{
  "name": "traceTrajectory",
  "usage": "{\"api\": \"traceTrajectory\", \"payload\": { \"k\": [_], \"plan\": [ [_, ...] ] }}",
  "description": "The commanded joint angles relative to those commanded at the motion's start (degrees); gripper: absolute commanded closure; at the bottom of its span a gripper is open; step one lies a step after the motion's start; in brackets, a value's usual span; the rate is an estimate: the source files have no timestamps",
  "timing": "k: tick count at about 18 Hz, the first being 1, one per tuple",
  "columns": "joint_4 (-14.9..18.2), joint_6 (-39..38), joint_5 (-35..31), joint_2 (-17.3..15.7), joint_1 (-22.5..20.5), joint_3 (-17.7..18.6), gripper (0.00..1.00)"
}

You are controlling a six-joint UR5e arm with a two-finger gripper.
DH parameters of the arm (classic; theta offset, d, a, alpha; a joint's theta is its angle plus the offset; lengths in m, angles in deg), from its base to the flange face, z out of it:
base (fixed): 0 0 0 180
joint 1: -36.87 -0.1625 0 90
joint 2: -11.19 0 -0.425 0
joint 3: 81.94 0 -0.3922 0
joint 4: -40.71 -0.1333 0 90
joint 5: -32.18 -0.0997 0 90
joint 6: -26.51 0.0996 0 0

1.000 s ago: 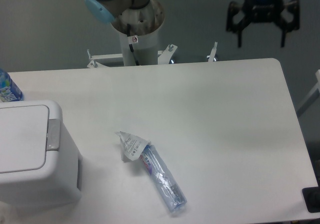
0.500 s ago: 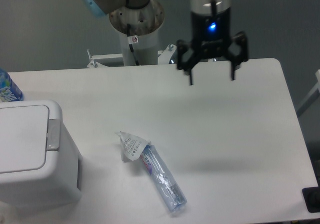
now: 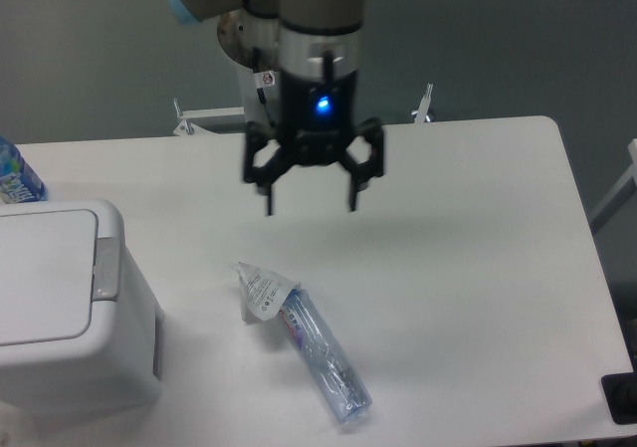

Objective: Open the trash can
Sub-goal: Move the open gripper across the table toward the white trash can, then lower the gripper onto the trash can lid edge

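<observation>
One wide-open pincer (image 3: 310, 206) hangs empty over the surface (image 3: 468, 228), well off the bin (image 3: 60, 313) (lid shut), so next: reach its button (image 3: 106, 267).

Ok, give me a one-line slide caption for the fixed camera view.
Open end effector hovers over the table beyond clear bottle, right of closed trash can.

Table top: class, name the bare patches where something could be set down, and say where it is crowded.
The widest bare patch is the right side of the table, between the clear bottle and the right edge. Another strip runs along the far edge, though the open gripper hangs above part of it. The left is crowded: the trash can fills that corner, a second bottle behind it.
</observation>
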Motion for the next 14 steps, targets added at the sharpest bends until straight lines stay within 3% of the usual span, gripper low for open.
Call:
{"api": "traceTrajectory", "payload": {
  "k": [2,14],
  "plan": [
    [-2.03,-0.89,0.00,1.41,1.67,-0.61,0.00],
    [-2.13,-5.28,0.00,4.05,7.92,-1.93,0.00]
  ]
}}
